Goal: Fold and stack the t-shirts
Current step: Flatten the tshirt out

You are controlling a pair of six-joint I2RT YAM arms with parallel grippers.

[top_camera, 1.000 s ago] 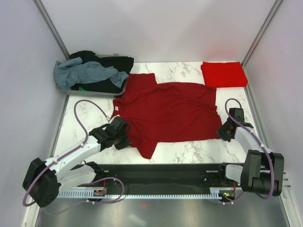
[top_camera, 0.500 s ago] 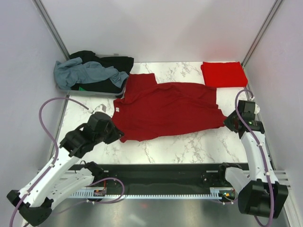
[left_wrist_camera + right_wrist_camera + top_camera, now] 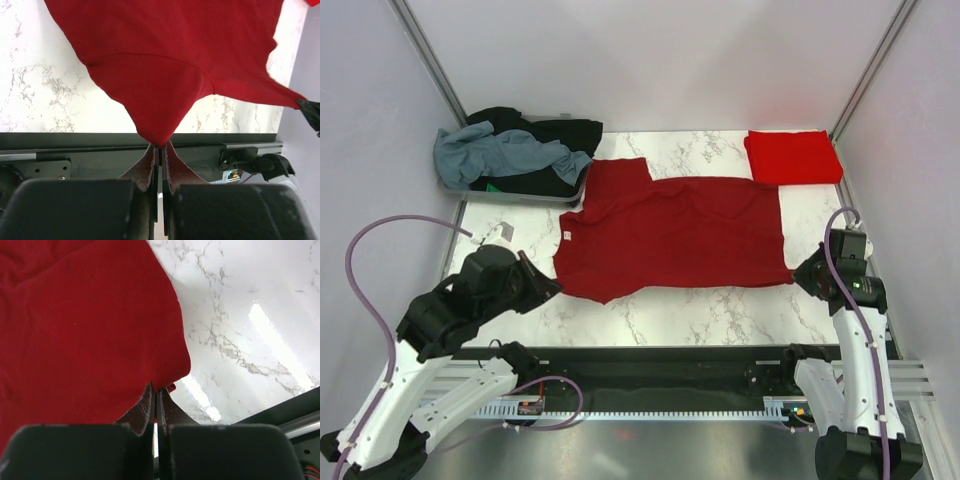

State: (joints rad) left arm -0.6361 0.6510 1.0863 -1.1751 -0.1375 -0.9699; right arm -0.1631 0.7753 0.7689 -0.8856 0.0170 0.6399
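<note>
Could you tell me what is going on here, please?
The two arms are working on the dark red t-shirt, spread on the marble table. The left gripper is shut on its near left corner, the right gripper on its near right one. A brighter red t-shirt lies folded at the far right, and a heap of unfolded t-shirts sits in the grey tray at the far left.
</note>
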